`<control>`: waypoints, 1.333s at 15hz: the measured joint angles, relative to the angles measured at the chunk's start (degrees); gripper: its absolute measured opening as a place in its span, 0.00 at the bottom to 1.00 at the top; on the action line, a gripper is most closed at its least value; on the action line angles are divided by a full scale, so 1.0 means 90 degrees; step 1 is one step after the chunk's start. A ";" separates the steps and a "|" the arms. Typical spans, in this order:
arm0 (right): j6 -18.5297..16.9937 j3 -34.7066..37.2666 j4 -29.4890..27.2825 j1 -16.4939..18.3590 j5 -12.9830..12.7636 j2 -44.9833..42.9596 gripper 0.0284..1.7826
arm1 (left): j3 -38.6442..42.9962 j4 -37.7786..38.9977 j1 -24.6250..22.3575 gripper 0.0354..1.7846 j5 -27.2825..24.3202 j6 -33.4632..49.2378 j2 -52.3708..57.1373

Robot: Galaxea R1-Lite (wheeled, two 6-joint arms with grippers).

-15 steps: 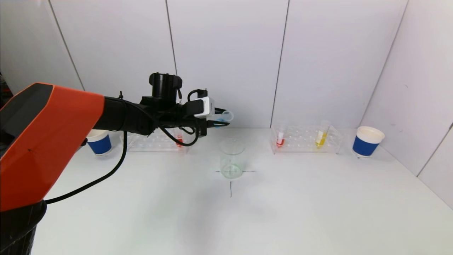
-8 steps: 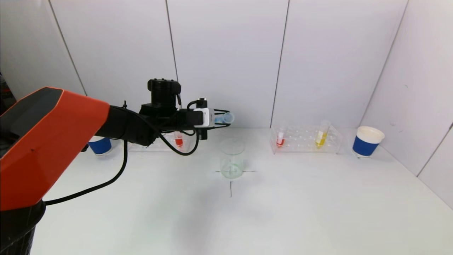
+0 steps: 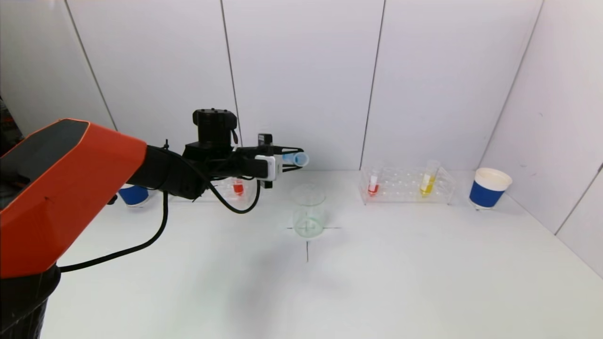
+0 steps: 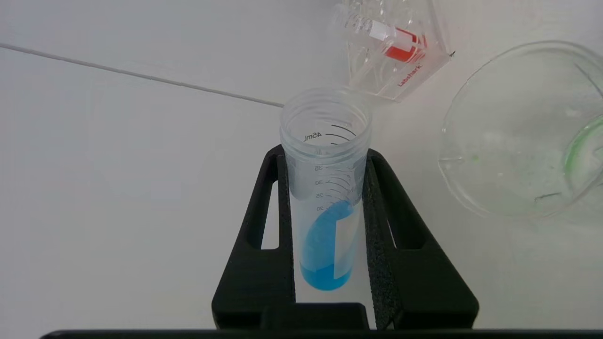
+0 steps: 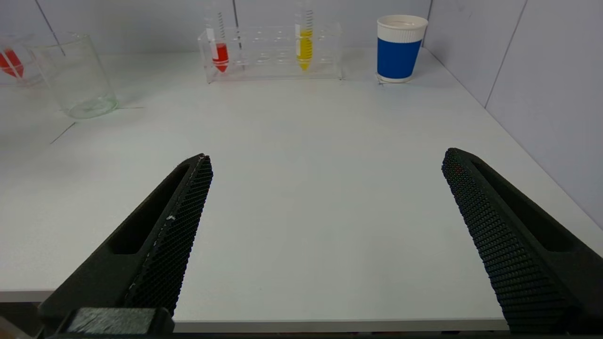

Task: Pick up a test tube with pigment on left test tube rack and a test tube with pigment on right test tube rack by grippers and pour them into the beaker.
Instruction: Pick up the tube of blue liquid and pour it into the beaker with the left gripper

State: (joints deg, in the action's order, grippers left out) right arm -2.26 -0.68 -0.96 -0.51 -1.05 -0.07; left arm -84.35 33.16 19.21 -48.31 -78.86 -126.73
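My left gripper (image 3: pixel 288 159) is shut on a test tube (image 3: pixel 297 158) with blue pigment, held almost level in the air. Its open mouth points right, just above and left of the glass beaker (image 3: pixel 308 212). In the left wrist view the black fingers (image 4: pixel 264 226) clamp the tube (image 4: pixel 325 188); the blue liquid lies along its lower half, short of the mouth. The beaker (image 4: pixel 523 132) holds a faint green trace. The left rack (image 3: pixel 221 190) keeps a red tube (image 3: pixel 238 187). The right rack (image 3: pixel 407 186) holds a red tube (image 3: pixel 373 184) and a yellow one (image 3: pixel 427 181). My right gripper (image 5: pixel 327 155) hovers open over the table's near edge.
Blue-and-white paper cups stand at the far right (image 3: pixel 489 188) and far left (image 3: pixel 133 194). A black cross marks the table under the beaker. White wall panels close the back and right side. My left forearm and its cable hang over the left rack.
The left wrist has rolled, bringing the blue tube closer to level. Its mouth stays above the beaker's left side. The right arm has not moved.
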 joint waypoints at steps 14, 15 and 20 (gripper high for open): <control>0.0003 0.0000 0.0003 0.0000 0.0000 0.0000 0.99 | 0.0211 0.1077 -0.0056 0.23 0.0161 -0.0523 -0.0542; 0.0003 0.0000 0.0000 0.0000 0.0000 0.0000 0.99 | 0.0211 0.1093 -0.0050 0.23 0.0165 -0.0585 -0.0563; 0.0000 0.0000 0.0000 0.0000 0.0000 0.0000 0.99 | 0.0191 0.1234 0.0015 0.23 0.0328 -0.0887 -0.0649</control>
State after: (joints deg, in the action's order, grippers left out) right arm -2.26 -0.68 -0.96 -0.51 -1.05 -0.07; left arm -82.63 44.26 19.35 -45.36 -86.85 -132.57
